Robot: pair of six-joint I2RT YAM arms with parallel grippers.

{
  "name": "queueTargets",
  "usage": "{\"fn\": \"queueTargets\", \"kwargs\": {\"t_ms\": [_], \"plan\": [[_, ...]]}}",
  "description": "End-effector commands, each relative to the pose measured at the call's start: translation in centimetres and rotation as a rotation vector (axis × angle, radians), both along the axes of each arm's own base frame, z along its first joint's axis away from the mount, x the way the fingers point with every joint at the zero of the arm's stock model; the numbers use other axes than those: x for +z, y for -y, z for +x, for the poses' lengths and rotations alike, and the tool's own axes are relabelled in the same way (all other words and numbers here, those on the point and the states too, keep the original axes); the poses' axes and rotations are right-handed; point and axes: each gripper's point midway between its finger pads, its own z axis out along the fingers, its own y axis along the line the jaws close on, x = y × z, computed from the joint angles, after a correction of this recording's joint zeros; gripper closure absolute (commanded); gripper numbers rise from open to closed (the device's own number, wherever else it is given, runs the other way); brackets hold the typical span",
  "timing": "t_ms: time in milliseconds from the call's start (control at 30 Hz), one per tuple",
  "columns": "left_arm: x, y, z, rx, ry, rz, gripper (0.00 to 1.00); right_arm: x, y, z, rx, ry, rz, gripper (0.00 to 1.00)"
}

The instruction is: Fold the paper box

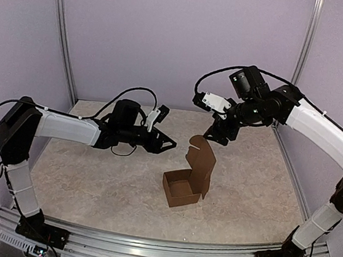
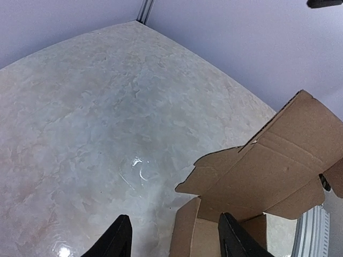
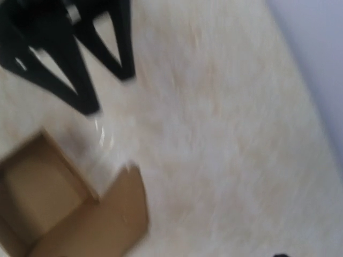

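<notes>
One brown paper box [image 1: 185, 184], open-topped

Item 1: tabletop [image 1: 103, 183], beige, marbled, glossy; a small bright glare spot [image 2: 139, 166] shows in the left wrist view.
Item 2: enclosure walls [image 1: 182, 36], plain pale lilac, on three sides.
Item 3: two metal corner posts, rear left [image 1: 64, 35] and rear right [image 1: 307, 38], upright.
Item 4: ribbed aluminium rail [image 1: 157, 251] along the near table edge.

One paper box [image 1: 183, 192], two arms [image 1: 66, 128] [image 1: 320, 130]
</notes>
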Motion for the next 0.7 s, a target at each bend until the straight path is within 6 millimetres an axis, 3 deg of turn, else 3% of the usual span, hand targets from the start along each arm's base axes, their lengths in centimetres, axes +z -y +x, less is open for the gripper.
{"fn": "queueTargets", "kwargs": {"t_ms": [0, 233, 367, 533, 667], "plan": [[-0.5, 2.3, -0.7, -0.17, 0.07, -0.032, 0.46, -1.4, 2.1, -0.6, -0.01, -0.086, 0.069, 0.2], [-1.7, 5.3, -2.6, -0.372, 0.092, -0.091, 0.46, -2.7, 5.2, -2.6, 0.002, -0.123, 0.082, 0.2], [-1.6, 6.4, -2.2, -0.412, 0.116, -0.111, 0.44, -3.2, 6.2, -4.1, 0.04, -0.147, 0.093, 0.2], [-2.2, 8.0, -1.4, -0.458, 0.124, -0.127, 0.45, -5.3, 7.1, -6.9, 0.124, -0.197, 0.075, 0.2], [-3.0, 8.8, -1.8, -0.508, 0.108, -0.143, 0.53, -6.6, 7.9, -7.8, 0.134, -0.232, 0.047, 0.21]]}}
